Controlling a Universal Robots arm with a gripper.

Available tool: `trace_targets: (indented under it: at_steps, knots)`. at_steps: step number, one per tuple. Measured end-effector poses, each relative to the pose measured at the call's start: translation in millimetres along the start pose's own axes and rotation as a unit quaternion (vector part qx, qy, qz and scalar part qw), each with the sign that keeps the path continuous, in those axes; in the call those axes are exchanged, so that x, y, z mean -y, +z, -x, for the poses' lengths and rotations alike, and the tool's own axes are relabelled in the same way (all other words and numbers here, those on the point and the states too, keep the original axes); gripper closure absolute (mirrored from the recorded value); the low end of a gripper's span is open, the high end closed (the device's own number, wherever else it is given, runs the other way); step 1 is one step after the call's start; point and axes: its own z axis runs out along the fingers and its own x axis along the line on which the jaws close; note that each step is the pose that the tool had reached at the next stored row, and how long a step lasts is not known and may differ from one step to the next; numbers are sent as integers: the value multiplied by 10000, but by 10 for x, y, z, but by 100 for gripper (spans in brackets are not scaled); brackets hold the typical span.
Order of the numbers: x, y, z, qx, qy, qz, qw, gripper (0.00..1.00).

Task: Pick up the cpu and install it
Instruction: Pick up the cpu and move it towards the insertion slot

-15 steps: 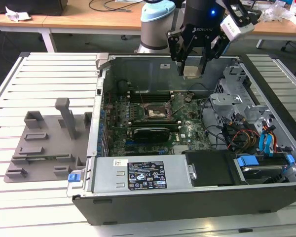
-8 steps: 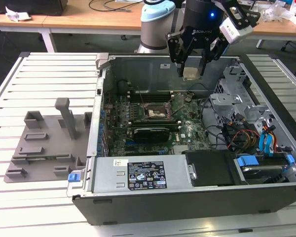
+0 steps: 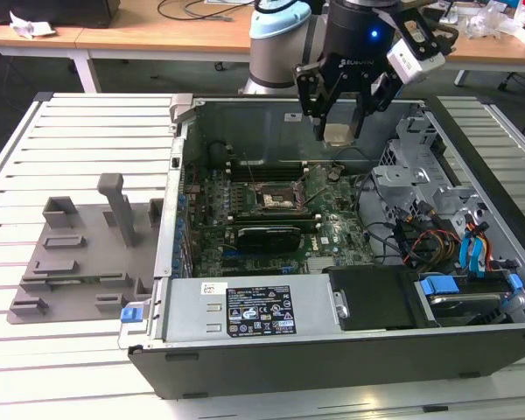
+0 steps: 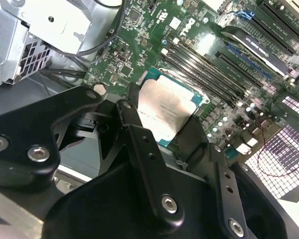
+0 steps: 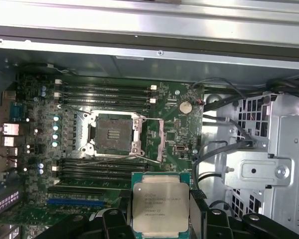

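Gripping the cpu (image 3: 336,135) by two opposite edges, my pincer (image 3: 339,128) is clenched on it and hangs above the open case (image 3: 245,122), well clear of the motherboard (image 3: 332,236). In the first wrist view the cpu (image 5: 160,204) shows its metal top between the fingers (image 5: 198,219), apart from the socket (image 5: 113,134), whose contact field lies exposed. On the desk (image 3: 70,122), at the exterior view's left, rests a grey tray (image 3: 79,254).

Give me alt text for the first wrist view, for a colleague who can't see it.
The gripper holds the cpu, metal top toward the camera, over the motherboard. The socket is open and empty, apart from the cpu. A metal cage with cables stands beside the motherboard.
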Motion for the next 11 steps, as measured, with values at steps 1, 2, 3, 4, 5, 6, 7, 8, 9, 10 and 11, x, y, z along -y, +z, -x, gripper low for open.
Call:
trace_targets:
  at_steps: [1,2,3,4,5,6,7,8,9,10,11]
  knots:
    - [0,8,0,0,0,0,10000,45]
    - [0,33,-1,0,0,0,10000,45]
    - [-1,57,-2,0,0,0,10000,45]
    - [-1,75,-2,0,0,0,10000,45]
    - [-4,87,-5,0,1,0,10000,45]
    - [-7,95,-9,0,2,0,10000,45]
    - [-10,107,-26,0,0,1,10000,45]
    - [-13,114,-40,0,0,0,10000,45]
    - [-20,126,-65,0,-1,0,10000,45]
    - [-24,138,-89,0,0,0,10000,45]
    - [-29,146,-106,0,0,0,10000,45]
